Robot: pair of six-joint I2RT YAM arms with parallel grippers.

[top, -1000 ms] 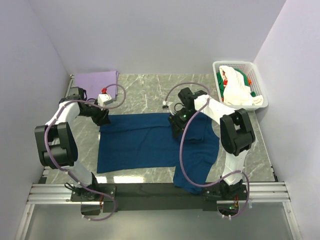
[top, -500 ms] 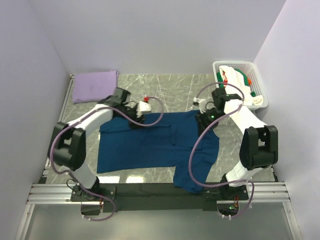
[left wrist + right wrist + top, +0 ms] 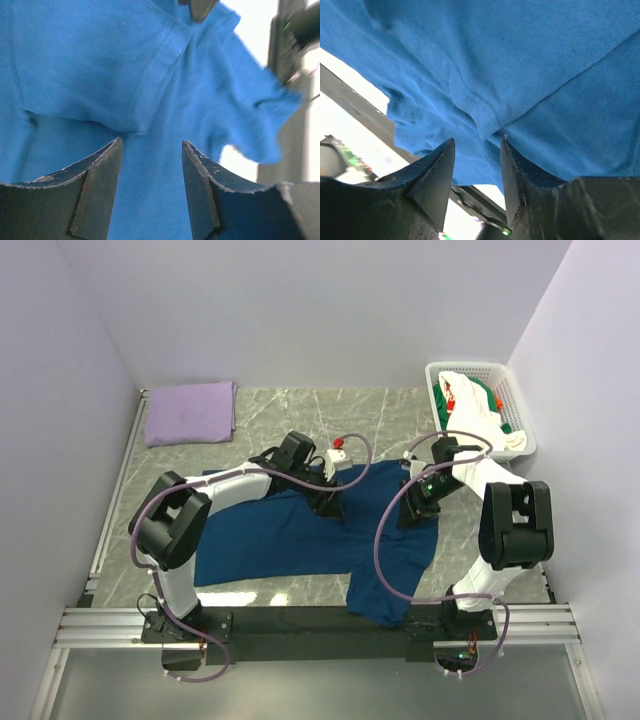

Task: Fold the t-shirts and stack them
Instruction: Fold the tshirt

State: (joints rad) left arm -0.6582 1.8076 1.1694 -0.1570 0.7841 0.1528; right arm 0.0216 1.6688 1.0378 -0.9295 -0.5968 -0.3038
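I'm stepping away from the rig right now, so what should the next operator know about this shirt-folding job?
Left gripper open over the navy t-shirt, near its middle; right gripper open at its right part.
Lavender t-shirt lies folded in the far left corner.
Navy one is spread, rumpled, not yet folded.
Left: fold and stack it, then the shirts in the basket.

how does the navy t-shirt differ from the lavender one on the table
Colour: the navy t-shirt is dark blue, the lavender t-shirt pale purple. Pose: the navy one lies spread out and rumpled; the lavender one is folded into a neat rectangle. Place: the navy one is in the middle, towards the near edge; the lavender one is in the far left corner. Both are cloth resting on the marble table, outside the basket.
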